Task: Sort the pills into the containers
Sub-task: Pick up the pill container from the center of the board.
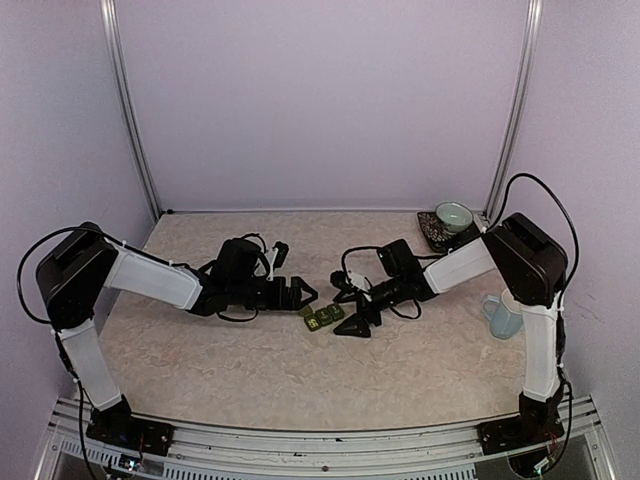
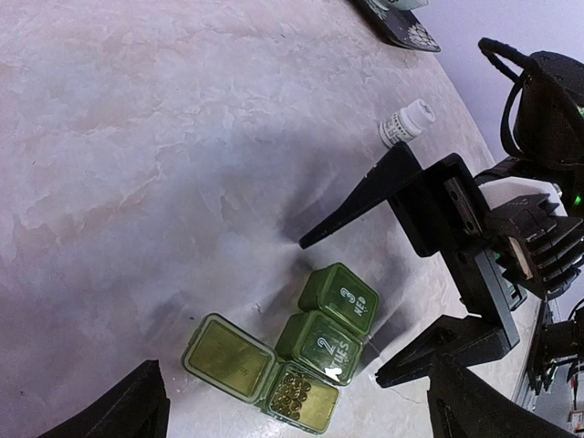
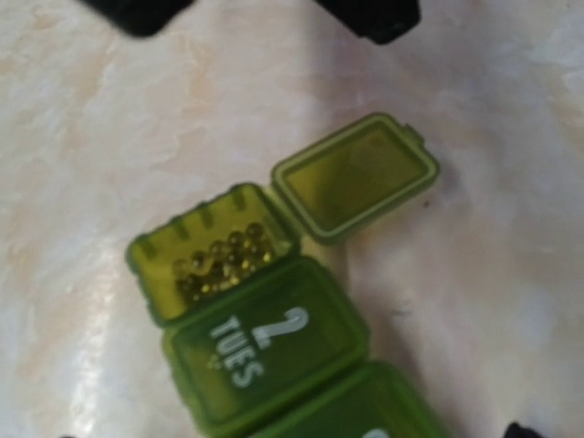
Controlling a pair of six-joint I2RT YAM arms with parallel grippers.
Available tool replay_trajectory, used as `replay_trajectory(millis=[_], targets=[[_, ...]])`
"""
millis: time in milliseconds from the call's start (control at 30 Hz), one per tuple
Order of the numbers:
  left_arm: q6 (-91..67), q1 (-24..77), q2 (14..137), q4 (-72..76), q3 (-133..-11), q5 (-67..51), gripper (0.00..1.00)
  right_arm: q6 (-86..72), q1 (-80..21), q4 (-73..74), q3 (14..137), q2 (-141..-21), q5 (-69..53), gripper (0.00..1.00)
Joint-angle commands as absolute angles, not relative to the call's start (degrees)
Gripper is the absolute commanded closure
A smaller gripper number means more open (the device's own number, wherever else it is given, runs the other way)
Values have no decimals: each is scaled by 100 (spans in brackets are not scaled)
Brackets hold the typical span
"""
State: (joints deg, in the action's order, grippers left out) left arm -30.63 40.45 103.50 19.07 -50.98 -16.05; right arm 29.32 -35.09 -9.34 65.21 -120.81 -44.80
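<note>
Green containers point(image 1: 322, 318) lie on the tabletop point(image 1: 250, 360) between two released tools.

The strip's long axis runs roughly left to right across the tabletop, on a slight slant. Its uncovered end compartment faces the left tool point(image 1: 305, 294), the closed one marked 3 WED points toward the right tool point(image 1: 340, 308), and 2 TUES sits between them. The lid point(image 2: 228, 356) of the end compartment lies folded out flat beside the strip, and small yellow pills point(image 3: 224, 260) lie in that compartment. Both tools have their fingers spread wide and grasp nothing. The right tool's fingers reach to either side of the WED end, with no visible contact. A white bottle point(image 2: 406, 123) sits beyond the right tool, and a pale blue mug point(image 1: 503, 316) stands by the right arm. A green bowl point(image 1: 453, 215) rests on a dark saucer point(image 1: 432, 232) at the far right corner.
</note>
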Motion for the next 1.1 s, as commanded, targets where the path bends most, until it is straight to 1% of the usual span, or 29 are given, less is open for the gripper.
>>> replay_trajectory(millis=[0,133,367,533,767,1067], targets=[[-3092,4078,10224,2025,-5080,-1582,4,3076,-3535,-753,6766,-12208,-4438,0],[-3085,4078,10225,2020,-5072,-1573,4,3256,-3621,-558,6854,-12313,-4394,0],[-3074,4063,10170,2016,-5010,-1563,4,3394,-3802,-714,6525,-12215,-4427,2],[-3068,4061,10137,2038,-4966,-1546,4,3295,-3917,-939,6312,-12119,-4386,6],[-3078,4043,10067,2073,-4897,-1556,4,3157,-3929,-1157,6155,-12097,-4335,16],[-3068,4028,10012,2072,-4834,-1547,4,2996,-3936,-1463,6208,-12162,-4410,21]])
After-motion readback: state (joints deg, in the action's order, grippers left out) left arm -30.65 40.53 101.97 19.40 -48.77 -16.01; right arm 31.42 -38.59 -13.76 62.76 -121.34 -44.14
